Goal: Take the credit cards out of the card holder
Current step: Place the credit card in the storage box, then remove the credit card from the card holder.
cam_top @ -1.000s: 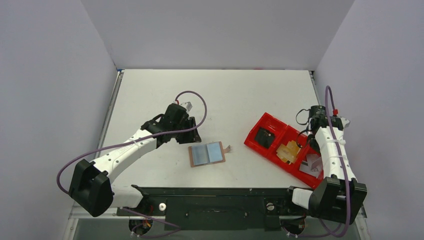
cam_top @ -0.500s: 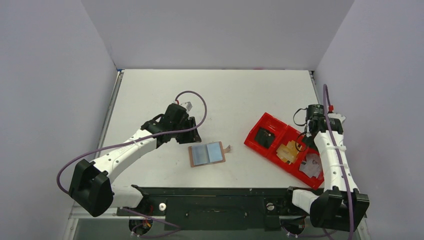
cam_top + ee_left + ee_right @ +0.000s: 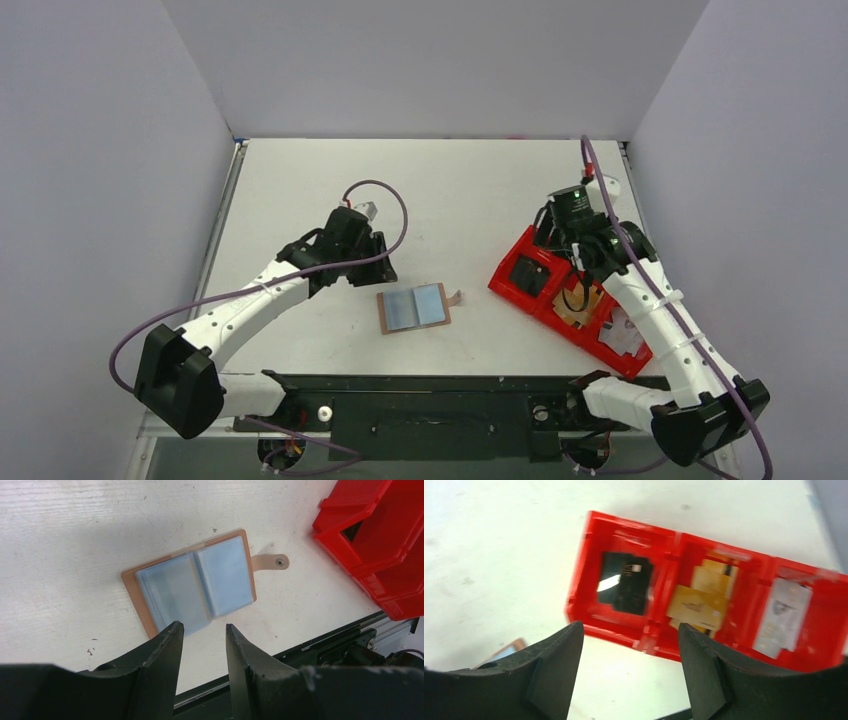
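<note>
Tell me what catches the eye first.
The red tray at right, its three compartments holding a black card, gold cards and pale cards, with the right gripper open over it. In the middle the brown card holder lies open, blue panels up, the left gripper open beside it.

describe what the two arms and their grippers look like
Both the left arm and right arm have white link shells with bulky black joint housings and black wrists. A purple cable runs along each, looping free near the wrist. The left gripper and right gripper each have two thick matte black fingers tapering to blunt tips.
</note>
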Robot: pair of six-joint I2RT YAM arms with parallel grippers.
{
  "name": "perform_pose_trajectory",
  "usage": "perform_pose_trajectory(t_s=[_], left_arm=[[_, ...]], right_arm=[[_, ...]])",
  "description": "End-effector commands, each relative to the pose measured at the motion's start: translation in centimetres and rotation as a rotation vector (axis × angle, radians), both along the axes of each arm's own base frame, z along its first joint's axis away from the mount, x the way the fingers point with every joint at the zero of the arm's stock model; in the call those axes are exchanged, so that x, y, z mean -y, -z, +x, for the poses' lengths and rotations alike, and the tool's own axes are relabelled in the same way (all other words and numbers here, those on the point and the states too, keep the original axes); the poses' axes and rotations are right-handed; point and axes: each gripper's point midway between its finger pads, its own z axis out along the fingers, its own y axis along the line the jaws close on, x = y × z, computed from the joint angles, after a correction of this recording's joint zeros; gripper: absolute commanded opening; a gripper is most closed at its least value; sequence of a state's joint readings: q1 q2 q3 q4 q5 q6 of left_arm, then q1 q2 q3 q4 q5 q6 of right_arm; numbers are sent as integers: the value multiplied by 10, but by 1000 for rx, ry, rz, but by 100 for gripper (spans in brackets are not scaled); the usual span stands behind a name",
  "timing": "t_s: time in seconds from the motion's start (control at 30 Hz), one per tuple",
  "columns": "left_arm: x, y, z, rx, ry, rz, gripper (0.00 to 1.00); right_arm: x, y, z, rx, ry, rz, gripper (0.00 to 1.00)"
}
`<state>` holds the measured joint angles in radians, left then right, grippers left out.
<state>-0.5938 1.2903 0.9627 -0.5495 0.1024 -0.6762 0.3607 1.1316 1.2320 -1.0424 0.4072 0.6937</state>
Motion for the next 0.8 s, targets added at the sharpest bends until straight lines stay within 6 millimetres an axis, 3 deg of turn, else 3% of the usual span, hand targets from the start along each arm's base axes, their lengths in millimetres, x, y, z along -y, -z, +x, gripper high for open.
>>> perform_pose_trajectory(t_s=[0.0, 0.17, 0.37, 0.67, 0.77], left_arm=[[-13, -4, 5, 27, -66, 5, 35], [-18, 4, 6, 8, -104, 11, 35], [-22, 16, 8, -21, -147, 7, 35], [-19, 45, 2, -87, -176, -7, 30], [-20, 62, 0, -115, -189, -2, 26]], right_arm=[[-69, -23, 32, 151, -130, 154, 65], [-132, -26, 44, 181, -274, 222, 64], [-214, 9, 34, 97, -472, 276, 63], [-286, 69, 14, -25, -663, 376, 58], [-297, 94, 7, -88, -702, 397, 54]])
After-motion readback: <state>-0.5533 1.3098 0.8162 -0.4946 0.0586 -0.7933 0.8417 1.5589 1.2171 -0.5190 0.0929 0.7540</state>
